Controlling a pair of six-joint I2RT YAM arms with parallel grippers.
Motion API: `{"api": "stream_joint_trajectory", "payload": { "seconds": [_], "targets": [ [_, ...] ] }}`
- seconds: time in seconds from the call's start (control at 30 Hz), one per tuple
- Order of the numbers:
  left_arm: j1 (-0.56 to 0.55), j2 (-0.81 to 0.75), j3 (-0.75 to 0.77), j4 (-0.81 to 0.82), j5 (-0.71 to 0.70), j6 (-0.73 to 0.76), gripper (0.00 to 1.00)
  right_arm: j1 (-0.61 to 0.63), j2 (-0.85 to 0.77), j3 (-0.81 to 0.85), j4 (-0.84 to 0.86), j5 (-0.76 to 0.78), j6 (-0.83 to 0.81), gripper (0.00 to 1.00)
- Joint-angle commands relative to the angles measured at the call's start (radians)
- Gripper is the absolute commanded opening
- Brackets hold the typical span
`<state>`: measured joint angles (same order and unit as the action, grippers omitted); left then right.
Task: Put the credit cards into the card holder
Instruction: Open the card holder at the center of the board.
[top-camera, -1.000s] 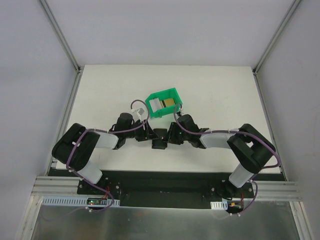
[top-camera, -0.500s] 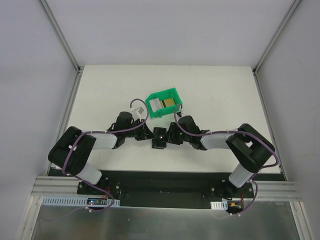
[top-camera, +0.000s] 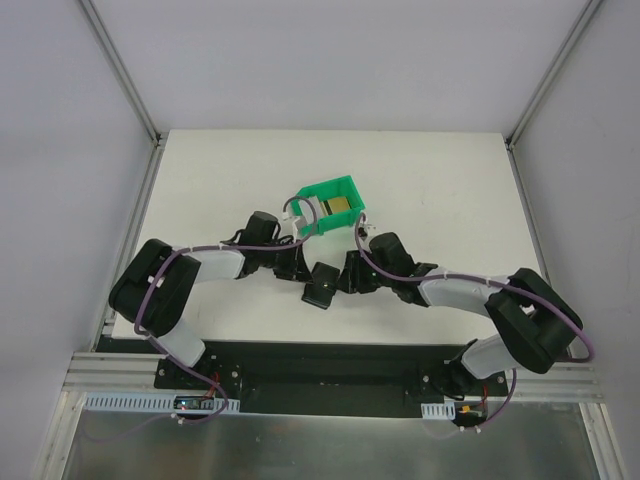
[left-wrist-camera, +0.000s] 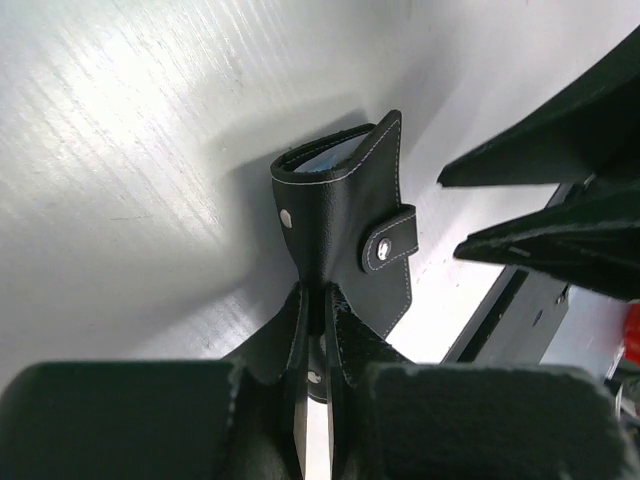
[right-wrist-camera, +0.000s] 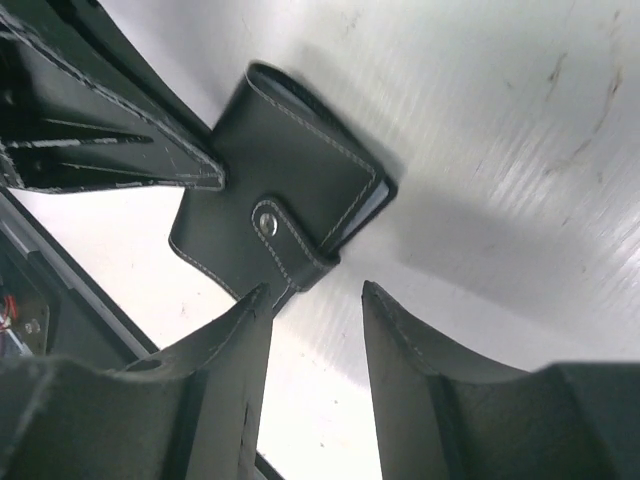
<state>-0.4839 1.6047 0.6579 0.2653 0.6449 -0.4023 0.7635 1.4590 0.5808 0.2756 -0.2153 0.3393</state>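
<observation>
— Two grippers meet at mid-table, and between them is the card holder, black and folded over, with a sliver of bluish lining showing at its open end.
— The left gripper has it. Its fingers are pinched almost together on the holder's lower edge, clamped on the leather in the left wrist view.
— And the right gripper?
— Jaws spread, nothing between them. The holder's tab, snap and all, lies just beyond the fingertips. Whether either tip touches it cannot be told.
— From above, the left gripper comes in at about ten o'clock of the holder, the right one at about three o'clock.
— Where are the credit cards?
— Up at twelve o'clock of the holder, inside the green bin. A gold one shows, with something white beside it, both apart from the holder.
— The holder throws a dark shadow on the white table. Whether it is lifted clear or resting on one edge cannot be told.
</observation>
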Motion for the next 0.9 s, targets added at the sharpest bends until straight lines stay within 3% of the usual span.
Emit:
{"api": "stream_joint_trajectory", "payload": {
  "seconds": [0.0, 0.6, 0.87],
  "targets": [
    [-0.007, 0.035, 0.035, -0.104, 0.082, 0.129, 0.00, -0.029, -0.014, 0.063, -0.021, -0.082, -0.141, 0.44],
    [-0.007, 0.066, 0.074, -0.140, 0.104, 0.204, 0.00, -0.075, 0.159, 0.203, -0.067, -0.375, -0.275, 0.40],
    [-0.007, 0.067, 0.082, -0.140, 0.111, 0.212, 0.00, -0.073, 0.225, 0.211, -0.119, -0.384, -0.287, 0.40]
  ]
}}
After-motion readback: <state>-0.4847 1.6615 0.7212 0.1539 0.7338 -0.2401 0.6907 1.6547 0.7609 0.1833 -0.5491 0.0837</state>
